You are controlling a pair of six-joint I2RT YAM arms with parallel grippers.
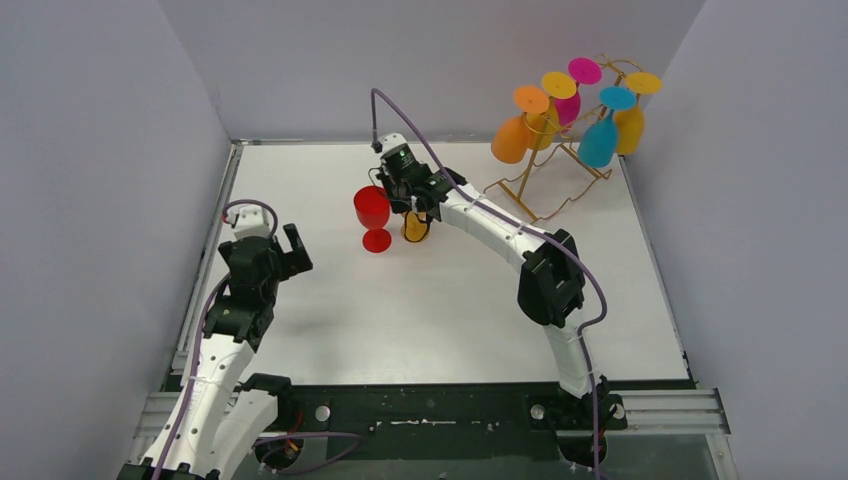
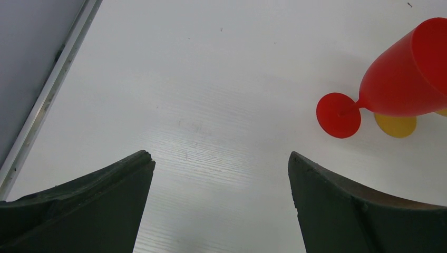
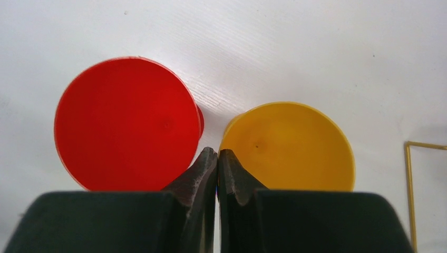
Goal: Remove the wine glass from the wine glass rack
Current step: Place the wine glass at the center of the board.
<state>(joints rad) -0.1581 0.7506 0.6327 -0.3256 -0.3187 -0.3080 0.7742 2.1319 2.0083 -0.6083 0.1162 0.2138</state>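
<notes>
White table [image 1: 450, 300], one red glass [image 1: 372, 212], one yellow glass [image 1: 415, 230], perhaps five on rack [image 1: 527, 178], left jaws apart, right jaws clenched

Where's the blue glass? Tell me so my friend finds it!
At the far right corner of the table stands a gold wire rack. Glasses hang from it foot-up. The blue glass hangs beside the rightmost yellow glass, and it's the only blue one.
</notes>
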